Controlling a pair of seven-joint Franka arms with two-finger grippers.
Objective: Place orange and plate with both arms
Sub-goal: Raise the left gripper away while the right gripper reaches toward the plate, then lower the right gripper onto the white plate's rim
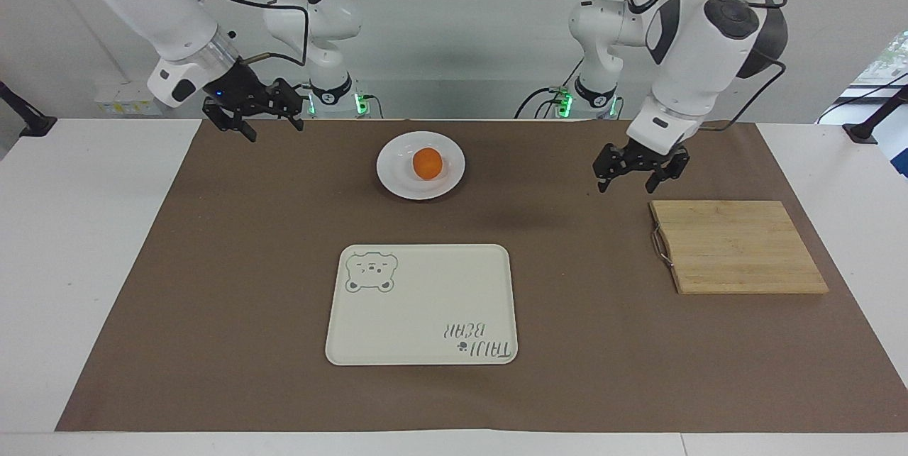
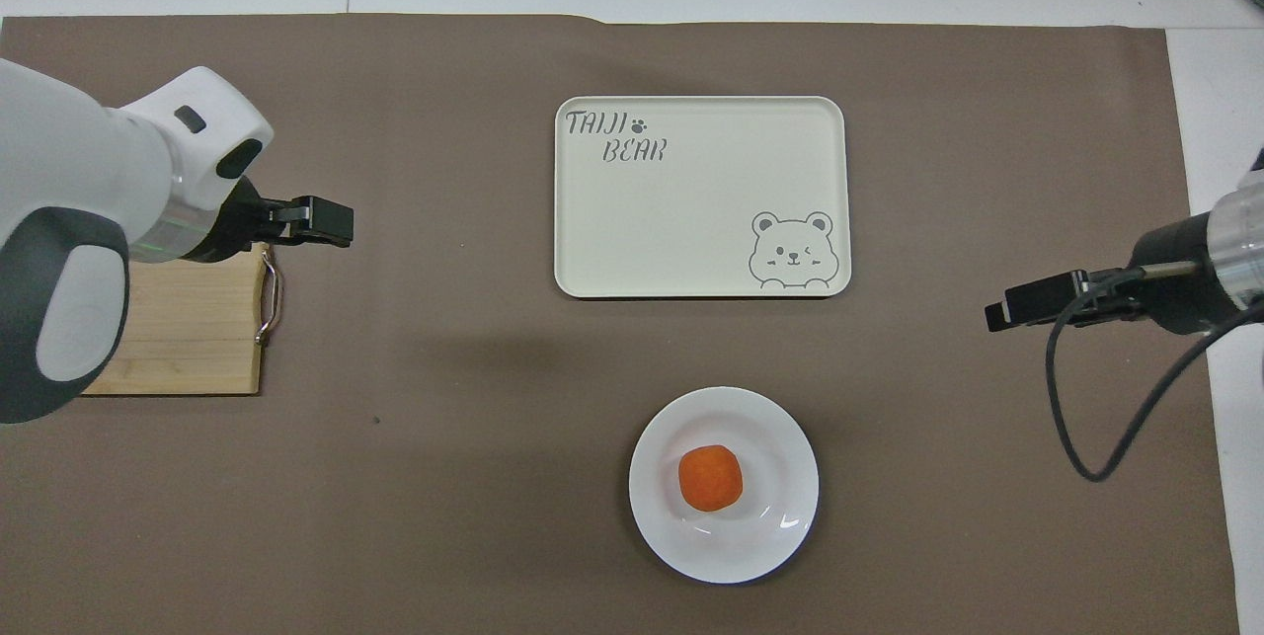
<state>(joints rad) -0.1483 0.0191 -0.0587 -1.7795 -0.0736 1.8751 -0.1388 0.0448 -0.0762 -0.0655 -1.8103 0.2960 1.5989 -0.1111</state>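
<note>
Over the brown mat near the cutting board [image 1: 738, 247] hangs my left hand [image 1: 635, 176], open and empty; my right hand [image 1: 252, 119] hangs open too, over the mat's edge at the right arm's end. Well apart from both, between them, the orange [image 1: 428, 163] sits on the white plate [image 1: 397, 179], nearer to me than the bear tray [image 1: 425, 307].

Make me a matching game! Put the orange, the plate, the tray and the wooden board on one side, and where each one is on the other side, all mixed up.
Things:
1. orange
2. plate
3. tray
4. wooden board

Places:
A. toward the left arm's end of the table
B. on the plate
C. farther from the robots than the plate
D. on the brown mat, under the orange

Pairs: 1-B, 2-D, 3-C, 4-A
</note>
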